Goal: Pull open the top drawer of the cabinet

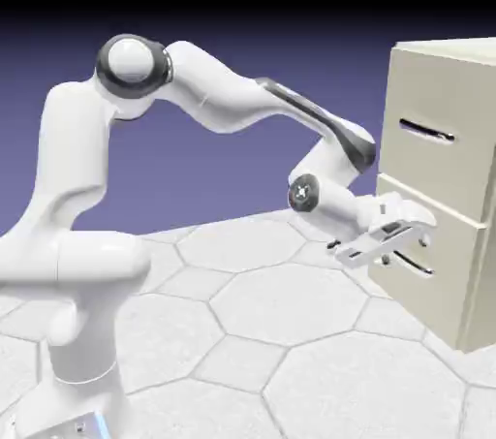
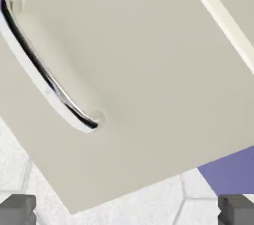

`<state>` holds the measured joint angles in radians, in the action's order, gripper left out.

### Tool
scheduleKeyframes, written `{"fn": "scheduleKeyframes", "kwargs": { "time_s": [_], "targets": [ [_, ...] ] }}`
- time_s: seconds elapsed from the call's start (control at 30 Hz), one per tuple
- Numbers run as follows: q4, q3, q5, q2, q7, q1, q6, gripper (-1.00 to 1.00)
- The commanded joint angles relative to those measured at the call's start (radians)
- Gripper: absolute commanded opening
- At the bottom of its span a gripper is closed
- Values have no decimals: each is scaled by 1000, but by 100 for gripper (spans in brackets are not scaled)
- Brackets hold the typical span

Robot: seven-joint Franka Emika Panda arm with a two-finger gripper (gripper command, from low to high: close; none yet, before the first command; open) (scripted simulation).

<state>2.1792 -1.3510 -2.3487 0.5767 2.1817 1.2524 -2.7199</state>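
Cabinet [image 1: 436, 98]: two drawers; two handles; one open pincer [image 1: 381, 255].

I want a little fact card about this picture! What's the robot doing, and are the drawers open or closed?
robot: white arm, bent over toward the cabinet
gripper: open wide, holding nothing
gripper place: by the lower drawer, below the top drawer's handle
top drawer: closed
top handle: silver bar, nothing gripping it
lower drawer: closed, with the same kind of handle
floor: white with big tile shapes
job: pull open the top drawer, not done yet
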Motion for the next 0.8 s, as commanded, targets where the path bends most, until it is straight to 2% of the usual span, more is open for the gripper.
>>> {"fn": "scheduleKeyframes", "kwargs": {
  "time_s": [0.0,0.5,0.73,0.77],
  "targets": [
    [-9,-20,-35,17,44,18,5,0],
    [-147,-316,-549,268,683,290,74,0],
    [-338,-180,-545,285,654,93,34,0],
    [-338,-180,-545,285,654,93,34,-100]
  ]
}}
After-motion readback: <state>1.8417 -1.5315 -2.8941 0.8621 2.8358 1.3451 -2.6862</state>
